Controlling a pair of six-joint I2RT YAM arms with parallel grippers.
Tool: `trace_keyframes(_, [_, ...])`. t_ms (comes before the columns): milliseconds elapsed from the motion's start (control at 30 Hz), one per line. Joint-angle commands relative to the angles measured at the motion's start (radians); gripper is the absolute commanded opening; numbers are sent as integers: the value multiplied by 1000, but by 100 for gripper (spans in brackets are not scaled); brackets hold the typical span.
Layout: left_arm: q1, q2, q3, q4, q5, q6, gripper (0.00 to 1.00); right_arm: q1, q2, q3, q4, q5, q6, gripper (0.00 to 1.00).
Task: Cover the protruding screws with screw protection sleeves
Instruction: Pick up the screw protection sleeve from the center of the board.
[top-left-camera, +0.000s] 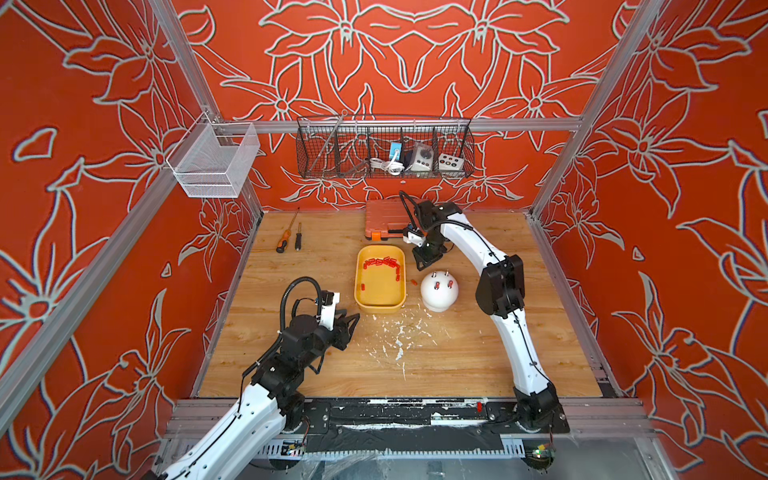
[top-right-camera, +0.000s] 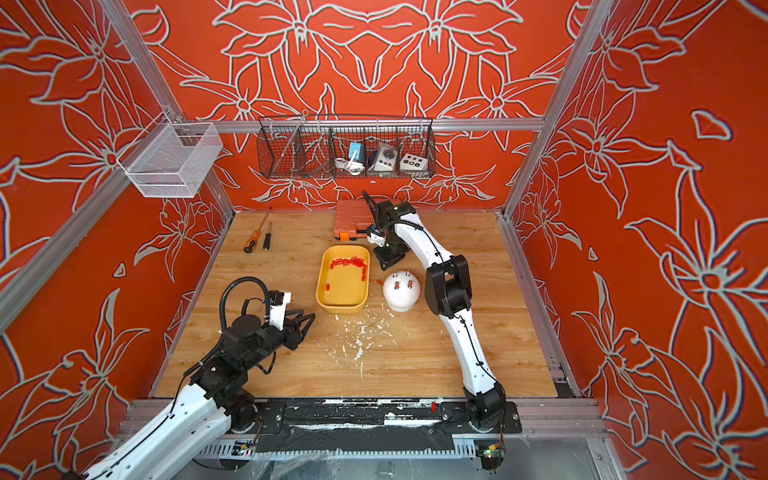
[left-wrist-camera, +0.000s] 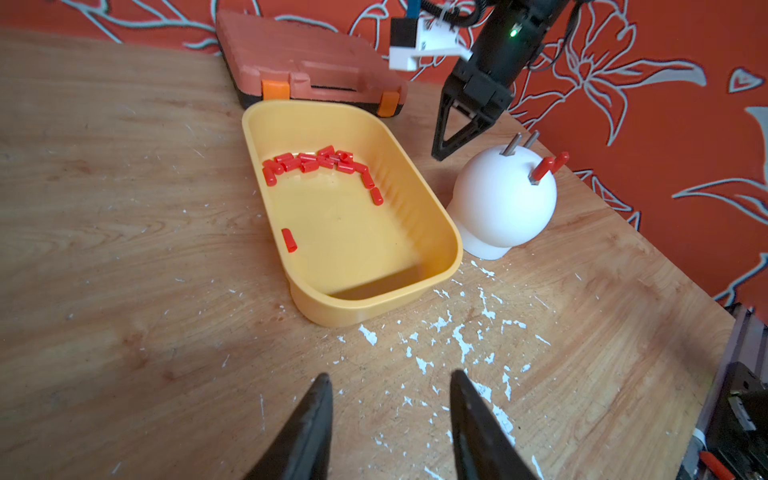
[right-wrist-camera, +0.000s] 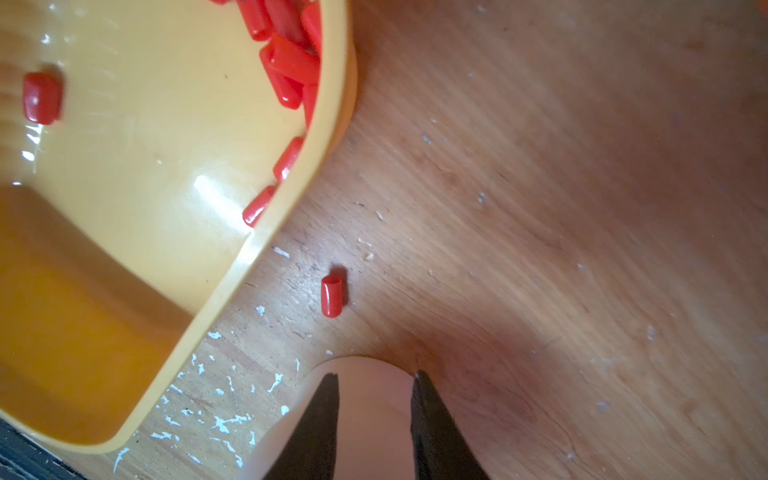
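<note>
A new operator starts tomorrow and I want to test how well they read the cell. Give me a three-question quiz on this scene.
1. How many screws on the dome are bare?
2. True or false: the right gripper holds a sleeve.
3. Where does the stray sleeve lie?
A. on the table, between tray and dome
B. inside the tray
C. on top of the dome

Key: 1. two; 2. false, its jaws stand open and empty; 3. A.
</note>
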Motion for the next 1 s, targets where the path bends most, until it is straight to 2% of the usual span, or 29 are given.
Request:
trace_keyframes(0, [5,-22,-12,47,8,30,45,4,14,-15,9,-69,-58,33])
trace_keyframes(133, [6,7,-3,52,3,40,46,10,9,-66,33,-87,-58,34])
trace_keyframes(367, [5,37,5,60,17,48,47,26,-78,-304,239,-88,-37,38])
trace_keyframes(567, [5,17,1,52,11,54,47,37,-108,-378,342,-61,-17,41])
trace_keyframes(967, [5,8,-3,50,8,59,48,65,-130,-434,389,1,-8,23])
